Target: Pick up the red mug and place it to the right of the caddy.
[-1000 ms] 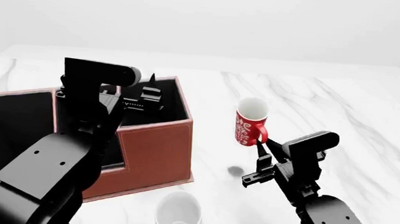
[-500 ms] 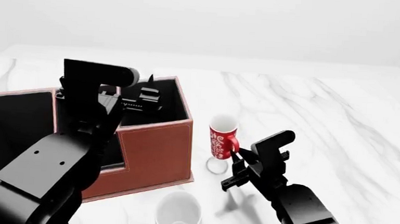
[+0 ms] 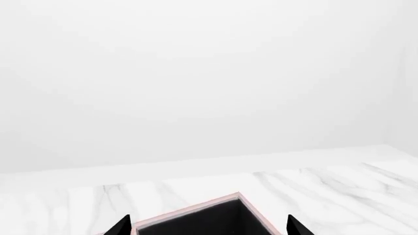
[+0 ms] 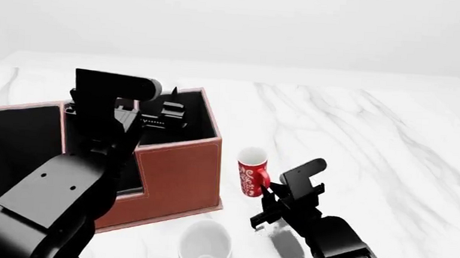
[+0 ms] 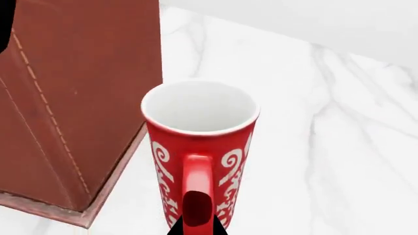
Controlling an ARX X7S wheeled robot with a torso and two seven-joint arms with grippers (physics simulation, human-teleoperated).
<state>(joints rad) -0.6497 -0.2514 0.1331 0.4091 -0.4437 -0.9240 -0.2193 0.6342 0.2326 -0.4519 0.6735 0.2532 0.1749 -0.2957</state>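
Observation:
The red mug (image 4: 251,170) with white patterning is upright, just right of the caddy's (image 4: 177,172) right wall. My right gripper (image 4: 267,192) is shut on the mug's red handle. In the right wrist view the mug (image 5: 199,142) fills the middle, my fingertips (image 5: 216,229) pinch its handle (image 5: 197,188), and the caddy's brown wall (image 5: 78,98) stands close beside it. I cannot tell if the mug's base touches the table. My left gripper (image 4: 172,101) hovers open and empty over the caddy's far compartment (image 3: 209,218).
A plain white mug (image 4: 205,247) stands at the near edge, in front of the caddy's right corner. My left arm (image 4: 66,185) covers much of the caddy. The white marble table (image 4: 373,144) stretches to the right and back.
My right gripper has carried the red mug left and down, from mid-table to close beside the caddy's right wall. The left arm has not moved.

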